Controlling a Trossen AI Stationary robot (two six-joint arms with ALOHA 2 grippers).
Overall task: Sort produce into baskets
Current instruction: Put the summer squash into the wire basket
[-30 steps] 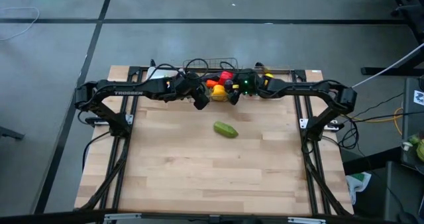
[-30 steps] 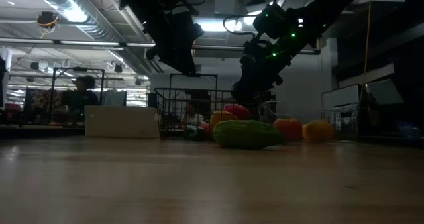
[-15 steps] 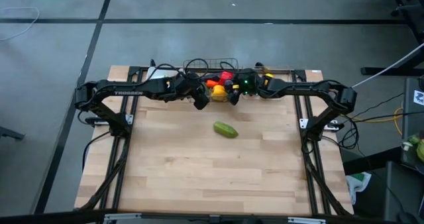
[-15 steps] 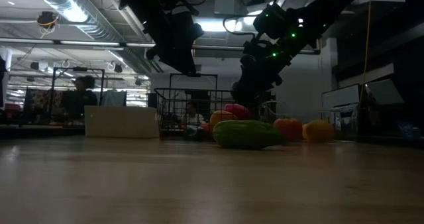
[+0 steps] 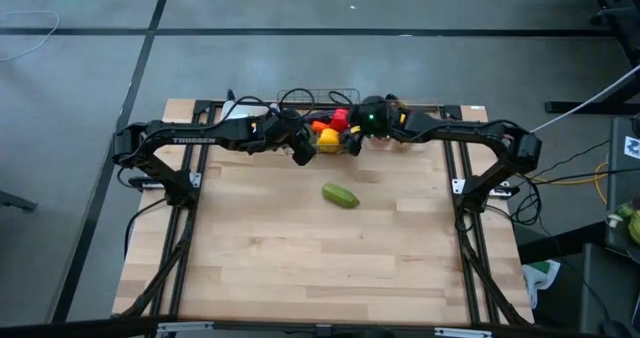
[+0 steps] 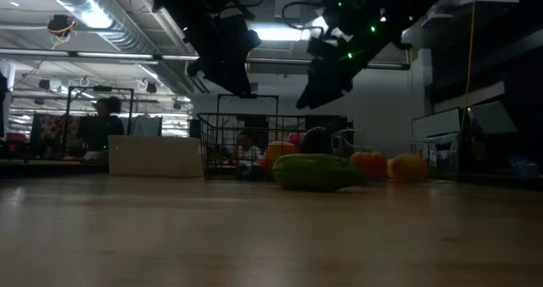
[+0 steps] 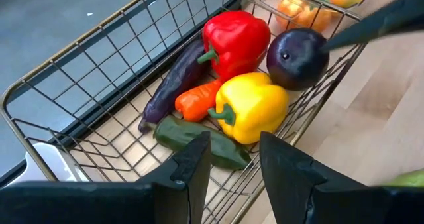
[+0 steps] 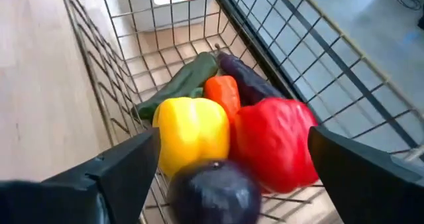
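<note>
Above wire basket [image 8: 99, 111]: right gripper [image 8: 225, 177] spread wide, onion [image 8: 215, 191] released; lift straight. Left gripper [image 7: 232, 164] empty, part-open.

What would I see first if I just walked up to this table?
The grey wire-mesh basket at the table's far edge, packed with a shiny red pepper, a yellow pepper and a dark purple onion. Both grippers hover above it. A lone green cucumber lies mid-table.

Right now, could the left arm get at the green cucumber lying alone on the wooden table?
Probably yes: the green cucumber lies in the open on the wooden table, nothing over it, and the empty left gripper hangs nearby beside the wire-mesh basket.
</note>
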